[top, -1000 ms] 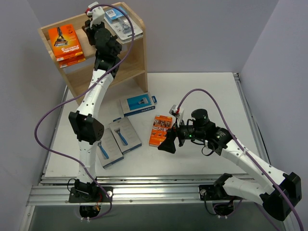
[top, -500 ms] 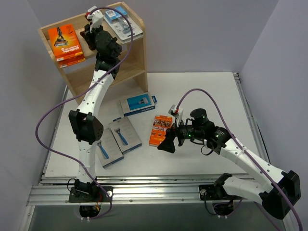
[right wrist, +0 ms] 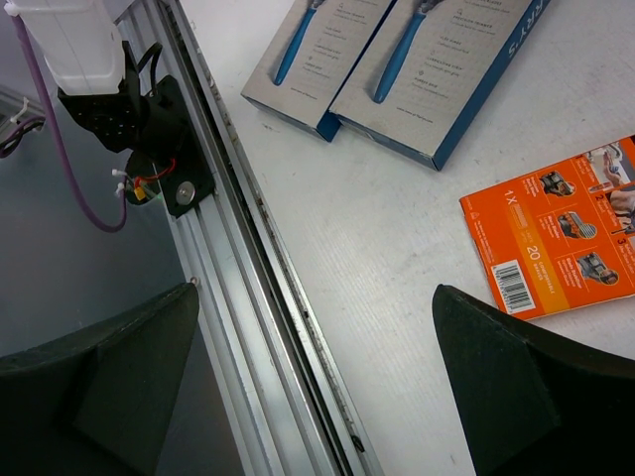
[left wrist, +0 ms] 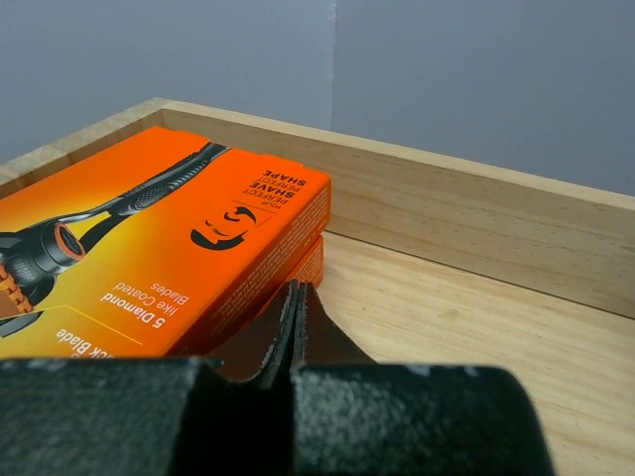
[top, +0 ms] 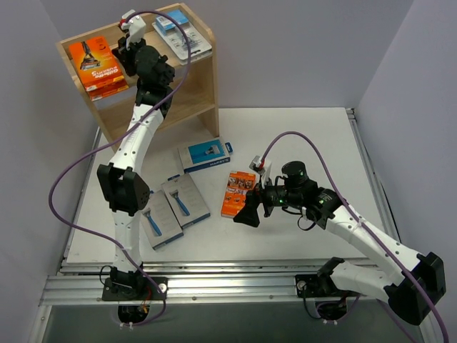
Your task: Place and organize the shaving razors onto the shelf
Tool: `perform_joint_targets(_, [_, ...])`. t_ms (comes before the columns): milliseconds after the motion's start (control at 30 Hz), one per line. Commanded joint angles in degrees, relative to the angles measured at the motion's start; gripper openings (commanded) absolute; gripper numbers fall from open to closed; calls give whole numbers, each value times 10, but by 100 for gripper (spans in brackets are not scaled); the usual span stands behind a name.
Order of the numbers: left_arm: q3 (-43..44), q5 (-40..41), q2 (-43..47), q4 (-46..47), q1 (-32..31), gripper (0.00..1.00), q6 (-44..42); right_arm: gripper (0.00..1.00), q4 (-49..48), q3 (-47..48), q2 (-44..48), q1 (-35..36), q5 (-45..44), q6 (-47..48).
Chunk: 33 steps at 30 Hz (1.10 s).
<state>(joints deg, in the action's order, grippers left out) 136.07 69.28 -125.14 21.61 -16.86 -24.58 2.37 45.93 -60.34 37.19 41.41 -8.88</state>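
There are seven razor packs in all. Three are on the shelf [top: 203,86], which stands at 11 o'clock on the desk [top: 307,136]. Four lie flat on the desk.

On the shelf top there are two orange boxes [top: 96,64], one lying on the other, at the 9 o'clock end. One clear pack with a blue top [top: 182,36] lies at the 2 o'clock end.

On the desk there is one orange pack [top: 238,194] near the middle. There are also three grey-and-blue boxes. One [top: 206,155] lies alone at 10 o'clock from the orange pack. The other two [top: 186,201] [top: 158,221] lie side by side at 8 o'clock from it, touching along one long edge.

The left arm [top: 132,143] reaches up over the shelf top. The left jaws are pressed together with nothing in them. Their tips are right by the corner of the top orange box. I cannot tell if they touch it.

The right arm [top: 357,229] reaches in low over the desk. The right jaws are wide apart and hold nothing. They hang just beside the orange pack on the desk, at its 5 o'clock side. The pack is not between them.
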Motion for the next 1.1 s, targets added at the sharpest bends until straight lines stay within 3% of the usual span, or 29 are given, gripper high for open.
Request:
perform_joint_targets(0, [14,28,16,27,12,2,-21,100,-17,4,-2,-1,12,1])
perform_joint_targets(567, [0,-4,39,-22,30,2,5,100,-15,5,-7,-3,8,4])
perform_joint_targets(1067, [-68,-63,107,-118,44,2,108,100,-13,5,-8,-8,3,3])
